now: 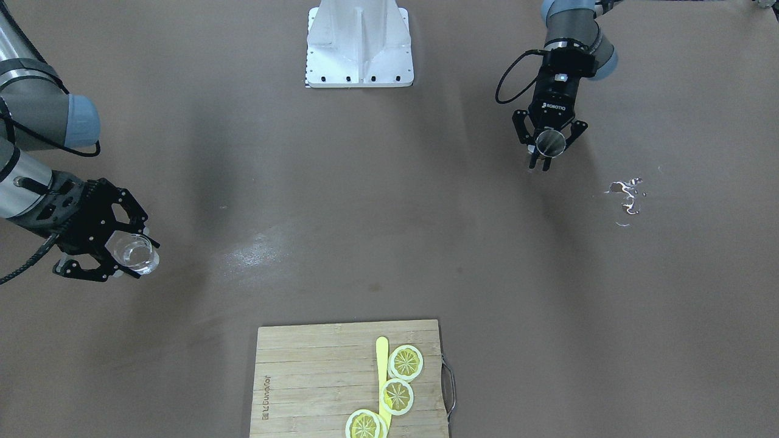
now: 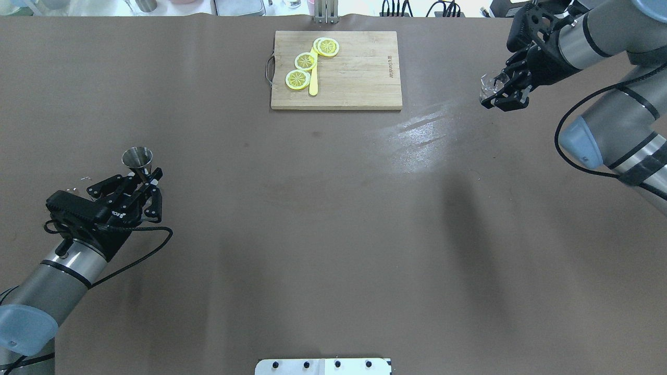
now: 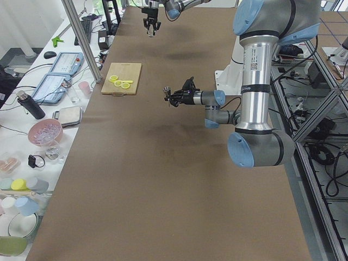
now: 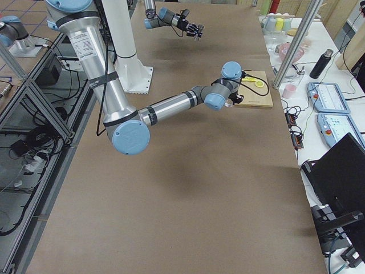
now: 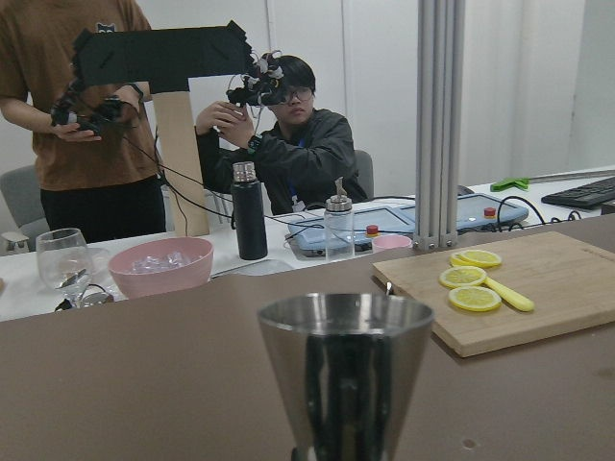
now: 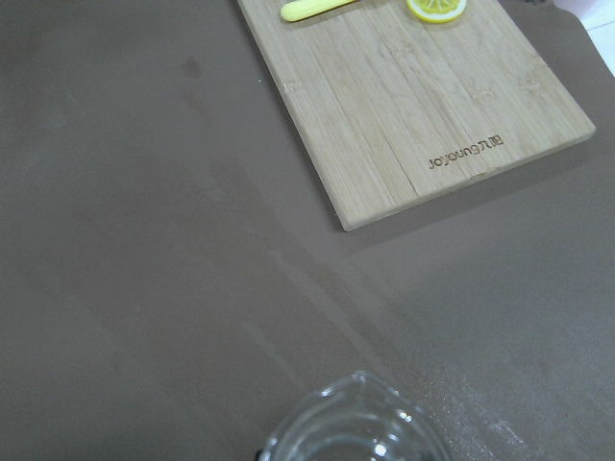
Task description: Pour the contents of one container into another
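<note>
The small grey metal jigger [image 2: 138,158], an hourglass of two cones joined at a thin waist, stands upright in the left claw [image 2: 148,179]. The fingers are closed narrow on the waist, and the upper cone rises past the fingertips. In the left wrist view its surface is polished and carries dark reflections, and its round mouth faces up. In the exterior left view it hangs clear of the brown table [image 2: 333,219].

The small clear glass tumbler [image 1: 135,252], short and round, sits between the fingers of the right claw [image 1: 132,255], which are closed on its sides. Its rim catches white light.

The two claws are well apart, at opposite ends of the table. The pale wooden cutting board [image 2: 354,73] lies ahead of the left claw, far to its right, and near the right claw, on its left. On the board rest three yellow lemon slices [image 2: 298,79] and a yellow stick-shaped utensil [image 2: 313,84].
</note>
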Robot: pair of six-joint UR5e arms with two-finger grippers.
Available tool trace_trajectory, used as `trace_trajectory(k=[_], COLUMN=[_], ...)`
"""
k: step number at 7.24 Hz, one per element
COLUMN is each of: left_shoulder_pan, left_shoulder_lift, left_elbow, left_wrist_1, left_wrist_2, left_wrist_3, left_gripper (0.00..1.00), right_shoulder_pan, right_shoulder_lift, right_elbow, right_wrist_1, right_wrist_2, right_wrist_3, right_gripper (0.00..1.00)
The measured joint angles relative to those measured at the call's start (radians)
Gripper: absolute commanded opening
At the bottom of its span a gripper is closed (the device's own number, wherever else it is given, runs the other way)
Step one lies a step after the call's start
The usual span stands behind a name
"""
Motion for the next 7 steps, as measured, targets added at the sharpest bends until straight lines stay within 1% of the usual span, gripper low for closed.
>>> trace_trajectory(k=[1, 3, 4, 6, 7], left_shoulder_pan=[-0.032, -0.100, -0.131, -0.203, -0.244], left_shoulder_lift=[-0.026, -0.099, -0.133, -0.219, -0.283], left_elbow=[-0.020, -0.029, -0.025, 0.029, 0.088], left_wrist_1=[0.000, 0.003, 0.007, 0.009, 0.009], left_wrist_2=[-0.099, -0.304, -0.399, -0.607, -0.709], left_wrist_3=[0.076, 0.219, 0.260, 0.338, 0.378], left_gripper=[0.00, 0.00, 0.00, 0.00, 0.00], right_shoulder_pan=[0.012, 0.021, 0.027, 0.026, 0.012], right_shoulder_lift=[0.004, 0.008, 0.006, 0.001, 0.008], right_elbow=[0.022, 0.035, 0.041, 0.057, 0.060], right_wrist_1=[-0.040, -0.063, -0.066, -0.072, -0.078], right_wrist_2=[-0.009, -0.028, -0.027, -0.019, -0.018], right_wrist_3=[0.000, -0.002, -0.002, -0.003, -0.003], right_gripper=[0.00, 0.00, 0.00, 0.00, 0.00])
